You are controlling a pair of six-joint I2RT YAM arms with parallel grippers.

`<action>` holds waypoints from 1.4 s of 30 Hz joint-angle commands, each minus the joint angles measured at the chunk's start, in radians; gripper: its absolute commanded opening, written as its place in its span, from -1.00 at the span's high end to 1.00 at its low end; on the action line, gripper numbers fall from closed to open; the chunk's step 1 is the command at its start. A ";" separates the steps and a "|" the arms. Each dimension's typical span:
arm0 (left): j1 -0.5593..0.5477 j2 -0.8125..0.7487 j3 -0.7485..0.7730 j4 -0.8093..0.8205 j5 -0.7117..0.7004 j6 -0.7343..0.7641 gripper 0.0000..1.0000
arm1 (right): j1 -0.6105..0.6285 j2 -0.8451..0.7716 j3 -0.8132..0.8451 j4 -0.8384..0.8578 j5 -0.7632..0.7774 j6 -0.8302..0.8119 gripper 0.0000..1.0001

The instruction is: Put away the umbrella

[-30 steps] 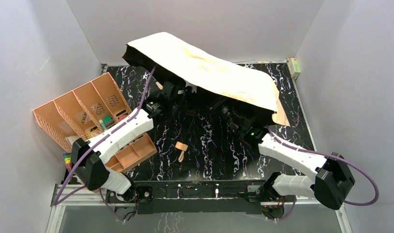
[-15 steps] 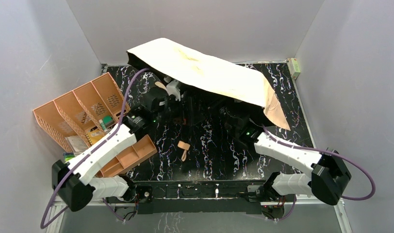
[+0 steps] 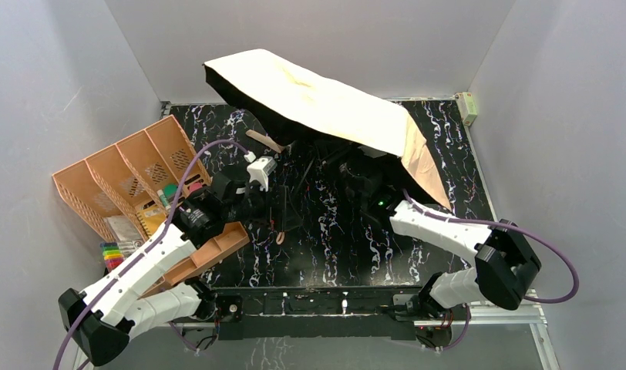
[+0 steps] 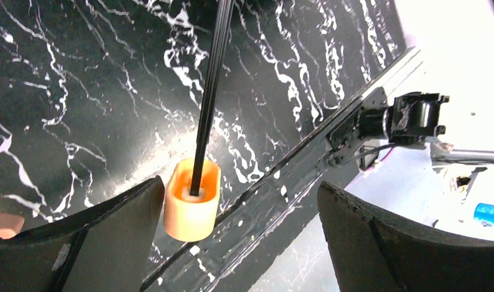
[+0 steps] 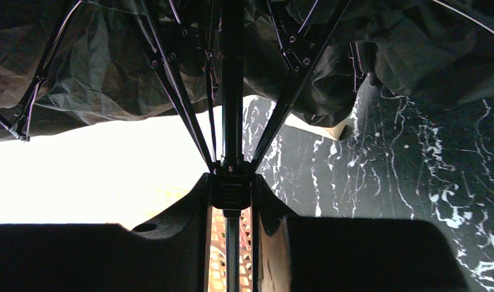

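Note:
The umbrella (image 3: 318,100) is open, its tan canopy tilted over the back of the table with the black underside (image 5: 111,67) and ribs showing. My right gripper (image 3: 358,176) sits under the canopy, shut on the black runner (image 5: 231,193) around the shaft. The thin black shaft (image 4: 209,91) runs down to the small light-tan handle (image 4: 191,201). My left gripper (image 4: 238,237) stands wide open around the handle, which hangs close to the left finger (image 4: 92,243) without being clamped. In the top view the left gripper (image 3: 281,218) is near the table's middle, just above the handle (image 3: 281,239).
An orange desk organizer (image 3: 125,177) lies at the left with an orange tray (image 3: 210,248) beside it under my left arm. Coloured markers (image 3: 109,253) sit by the left edge. A small box (image 3: 467,106) rests at the back right corner. The front rail (image 4: 305,158) lies close below the handle.
My left gripper opened, let go under the canopy and drew back toward the near side to the handle. The canopy stayed about where it was; the right gripper hardly moved, still gripping.

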 commanded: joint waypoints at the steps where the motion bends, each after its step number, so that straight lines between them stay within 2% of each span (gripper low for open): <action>1: -0.005 -0.025 -0.008 -0.113 0.006 0.034 -0.87 | -0.005 0.010 0.089 0.074 0.042 0.070 1.00; 4: -0.006 -0.026 -0.025 -0.123 0.003 0.031 -0.74 | -0.007 0.010 0.092 0.085 0.050 0.074 1.00; 9: -0.005 -0.040 -0.027 -0.111 -0.004 0.017 -0.25 | -0.007 0.006 0.092 0.083 0.056 0.074 1.00; 16: -0.006 -0.115 -0.020 -0.081 -0.044 0.022 0.22 | -0.007 0.002 0.091 0.075 0.058 0.081 1.00; 18: -0.006 -0.114 -0.020 -0.079 -0.051 0.031 0.23 | -0.007 0.001 0.091 0.076 0.057 0.081 1.00; 23: -0.005 -0.082 -0.021 -0.072 -0.057 0.053 -0.21 | -0.009 -0.006 0.090 0.080 0.047 0.086 1.00; 26: -0.005 -0.077 -0.027 -0.069 -0.062 0.062 -0.29 | -0.009 -0.014 0.087 0.082 0.044 0.086 1.00; 34: -0.005 -0.073 -0.052 -0.040 -0.069 0.074 -0.23 | -0.009 -0.026 0.083 0.089 0.030 0.088 1.00; 42: -0.005 -0.041 -0.086 0.058 -0.059 0.120 0.16 | -0.009 -0.026 0.081 0.090 0.009 0.098 1.00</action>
